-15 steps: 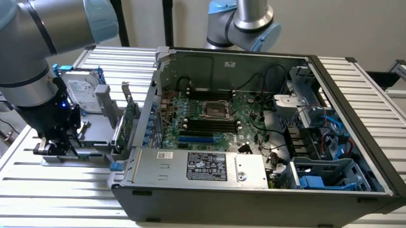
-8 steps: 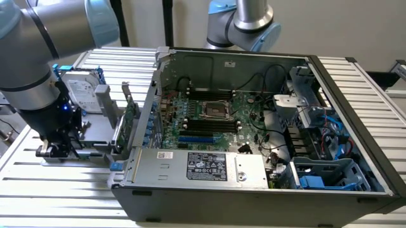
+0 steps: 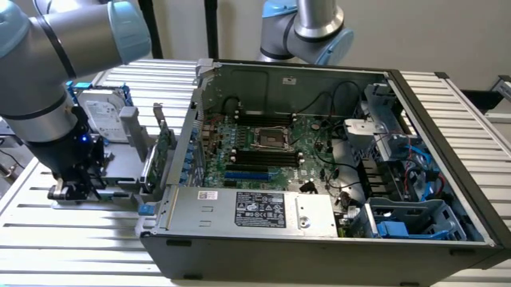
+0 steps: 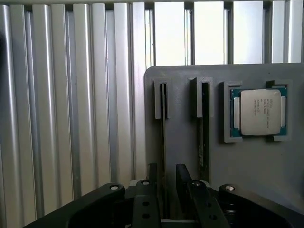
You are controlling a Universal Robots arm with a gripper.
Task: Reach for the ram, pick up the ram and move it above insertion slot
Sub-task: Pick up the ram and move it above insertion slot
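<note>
Two thin sticks stand on edge in the grey holder (image 4: 256, 171). The ram (image 4: 163, 152) is the one farther from the holder's processor (image 4: 260, 111), with the other stick (image 4: 203, 137) between them. The gripper (image 4: 166, 190) sits low over the holder, its fingers (image 4: 152, 185) spread one each side of the ram and not clamped on it. Judgement: a sound grip needs the pads centred on the board and square to its flat faces, closing without tipping it in its groove. Room is tight toward the neighbouring stick and freer toward the holder's edge by the slatted table (image 4: 71, 118). The computer case (image 3: 319, 239) stands just beside the holder.
</note>
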